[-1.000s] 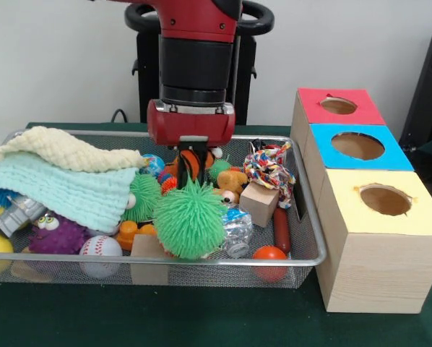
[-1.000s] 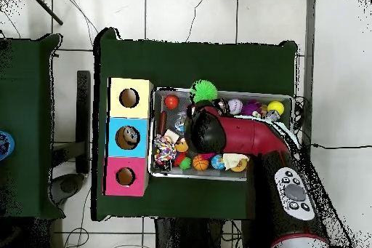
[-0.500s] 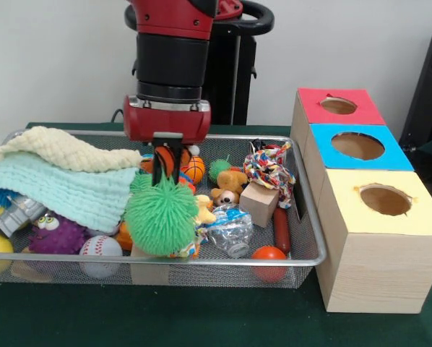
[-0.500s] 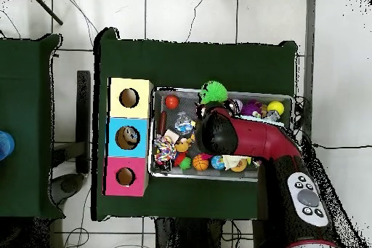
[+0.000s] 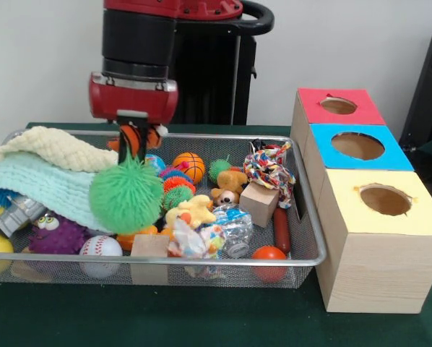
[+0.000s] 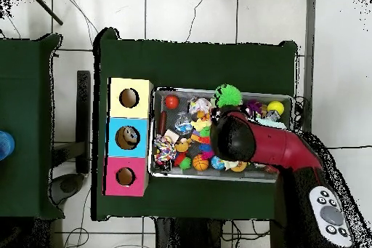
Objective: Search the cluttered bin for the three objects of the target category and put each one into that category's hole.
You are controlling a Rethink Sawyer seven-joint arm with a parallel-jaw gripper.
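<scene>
Holding green spiky ball (image 5: pixel 126 196), gripper (image 5: pixel 132 142) above wire bin (image 5: pixel 311 217) (toys, blankets inside).

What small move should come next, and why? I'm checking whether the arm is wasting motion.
Probably release the green spiky ball over the towels. It hangs from the gripper near the middle of the bin's front edge, and the toys it covered now lie exposed.
</scene>
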